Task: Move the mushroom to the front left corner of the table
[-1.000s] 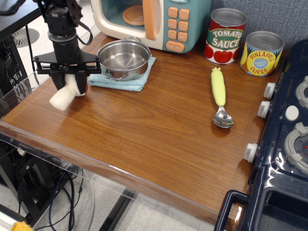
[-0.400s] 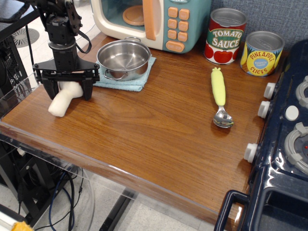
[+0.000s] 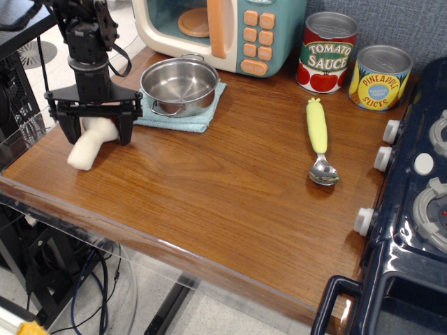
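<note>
The mushroom (image 3: 86, 148) lies on its side on the reddish-brown table (image 3: 209, 188) near the left edge, its cream stem pointing toward the front left. Its cap is hidden behind my gripper. My gripper (image 3: 96, 125) hangs straight down over the cap end with its jaws spread wide, one finger (image 3: 64, 127) on each side of the mushroom. The fingers do not press the toy.
A steel pot (image 3: 179, 86) sits on a blue cloth (image 3: 178, 117) just right of the gripper. A toy microwave (image 3: 222, 31), a tomato sauce can (image 3: 327, 52) and a pineapple can (image 3: 378, 77) stand at the back. A yellow-green spoon (image 3: 318, 139) lies mid-right. A dark blue stove (image 3: 412, 209) fills the right side.
The gripper lowered the mushroom onto the table and opened its jaws, letting it go. The mushroom shifted slightly toward the left front edge.
</note>
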Action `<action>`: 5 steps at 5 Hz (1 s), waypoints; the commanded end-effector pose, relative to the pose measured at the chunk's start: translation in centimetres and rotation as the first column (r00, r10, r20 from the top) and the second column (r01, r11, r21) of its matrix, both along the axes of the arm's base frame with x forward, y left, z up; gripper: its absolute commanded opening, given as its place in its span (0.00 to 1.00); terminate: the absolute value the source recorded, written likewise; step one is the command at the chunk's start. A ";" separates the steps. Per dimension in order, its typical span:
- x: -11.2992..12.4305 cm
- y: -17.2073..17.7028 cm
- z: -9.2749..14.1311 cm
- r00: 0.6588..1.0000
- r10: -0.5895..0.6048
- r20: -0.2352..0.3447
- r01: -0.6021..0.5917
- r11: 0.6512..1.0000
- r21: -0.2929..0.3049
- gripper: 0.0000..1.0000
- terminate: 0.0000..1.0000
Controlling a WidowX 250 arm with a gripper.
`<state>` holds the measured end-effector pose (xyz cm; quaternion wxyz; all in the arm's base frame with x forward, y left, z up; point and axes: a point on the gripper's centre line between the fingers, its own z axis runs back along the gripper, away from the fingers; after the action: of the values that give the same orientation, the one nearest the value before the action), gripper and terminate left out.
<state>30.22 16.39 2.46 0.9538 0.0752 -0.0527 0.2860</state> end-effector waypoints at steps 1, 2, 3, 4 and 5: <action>-2.6 -0.5 5.6 0.992 0.019 0.123 -0.025 0.999 0.045 1.00 0.00; -2.7 -0.7 8.0 0.983 0.022 0.183 -0.034 0.997 0.065 1.00 0.00; -2.7 -0.8 8.9 0.975 0.011 0.220 -0.029 0.997 0.076 1.00 0.00; -2.7 -0.8 8.9 0.975 0.011 0.220 -0.029 0.997 0.076 1.00 0.00; -2.7 -0.8 8.9 0.975 0.011 0.220 -0.029 0.997 0.076 1.00 0.00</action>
<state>30.08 15.86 9.76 0.9398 0.0784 -0.1439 0.2999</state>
